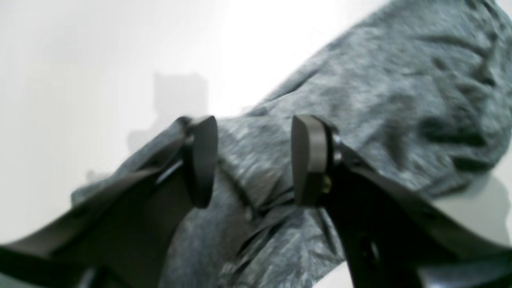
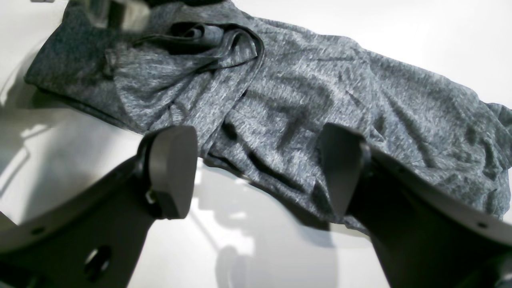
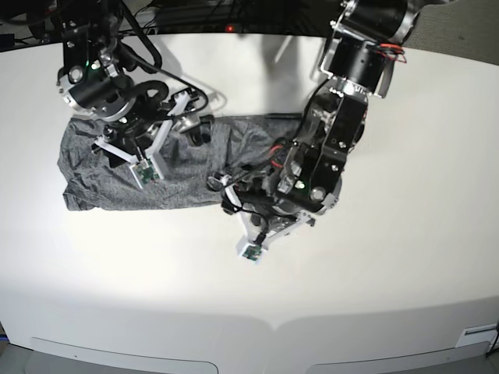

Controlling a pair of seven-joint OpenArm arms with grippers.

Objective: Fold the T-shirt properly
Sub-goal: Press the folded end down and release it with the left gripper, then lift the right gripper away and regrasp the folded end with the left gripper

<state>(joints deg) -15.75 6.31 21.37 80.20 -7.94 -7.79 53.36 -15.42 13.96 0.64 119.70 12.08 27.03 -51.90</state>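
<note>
The T-shirt (image 3: 117, 175) is a heather-grey cloth lying rumpled and partly doubled over on the left half of the white table (image 3: 374, 273). In the right wrist view the T-shirt (image 2: 312, 100) runs across the frame with a bunched fold at the top left. My right gripper (image 2: 258, 172) hangs open and wide over its back edge, holding nothing. It shows in the base view as the gripper (image 3: 189, 117) on the left, above the shirt's middle. My left gripper (image 1: 255, 160) is open, its fingers astride a creased ridge of the T-shirt (image 1: 400, 100) at the cloth's right end, seen from the base as the gripper on the right.
Dark cables and equipment (image 3: 195, 12) line the table's back edge. Both arms lean in over the cloth from the back. The table's curved front rim (image 3: 273, 327) runs along the bottom of the base view.
</note>
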